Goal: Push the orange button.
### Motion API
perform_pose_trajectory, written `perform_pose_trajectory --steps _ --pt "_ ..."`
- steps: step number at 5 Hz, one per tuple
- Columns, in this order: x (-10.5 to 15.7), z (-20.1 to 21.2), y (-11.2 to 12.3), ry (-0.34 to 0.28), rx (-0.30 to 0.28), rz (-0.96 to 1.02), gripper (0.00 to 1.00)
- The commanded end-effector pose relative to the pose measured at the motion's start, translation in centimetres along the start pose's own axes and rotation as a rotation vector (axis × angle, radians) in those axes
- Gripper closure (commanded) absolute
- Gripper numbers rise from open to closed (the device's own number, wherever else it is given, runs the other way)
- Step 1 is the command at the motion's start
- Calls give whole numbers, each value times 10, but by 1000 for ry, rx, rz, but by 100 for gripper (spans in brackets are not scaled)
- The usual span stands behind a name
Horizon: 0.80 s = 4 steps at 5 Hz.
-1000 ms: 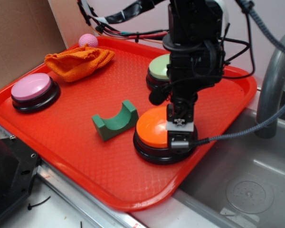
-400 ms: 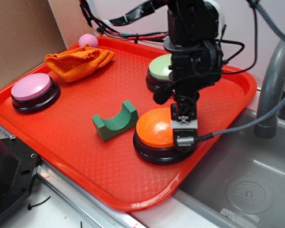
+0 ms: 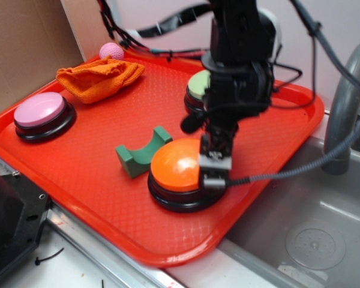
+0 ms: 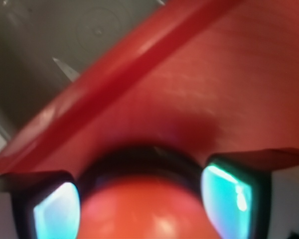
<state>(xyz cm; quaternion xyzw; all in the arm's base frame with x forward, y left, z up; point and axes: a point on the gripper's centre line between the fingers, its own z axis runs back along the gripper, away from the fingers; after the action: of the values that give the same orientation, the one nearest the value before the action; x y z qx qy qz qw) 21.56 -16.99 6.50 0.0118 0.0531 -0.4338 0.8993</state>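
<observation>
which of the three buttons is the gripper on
The orange button, near the tray's front edge; the gripper sits at its right side, away from the pink and green ones.

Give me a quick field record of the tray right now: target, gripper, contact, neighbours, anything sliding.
target: orange button, near front edge of red tray
gripper: gripper at the button's right side, low against the dome
jaws: apart, dome between the fingers in wrist view
contact: looks touching; press not confirmed
neighbours: green block just left, nearly touching; green button behind
change: button has slid left toward the block
</observation>
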Motion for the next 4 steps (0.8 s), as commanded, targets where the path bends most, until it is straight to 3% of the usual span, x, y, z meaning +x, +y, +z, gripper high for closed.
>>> perform_pose_trajectory --steps 1,2,3,4 --pt "-7 67 -1 -135 91 57 0" --pt "-13 77 -1 -143 84 69 0" --pt "-19 91 -2 -113 92 88 0" --pt "-26 98 -2 -131 93 104 0"
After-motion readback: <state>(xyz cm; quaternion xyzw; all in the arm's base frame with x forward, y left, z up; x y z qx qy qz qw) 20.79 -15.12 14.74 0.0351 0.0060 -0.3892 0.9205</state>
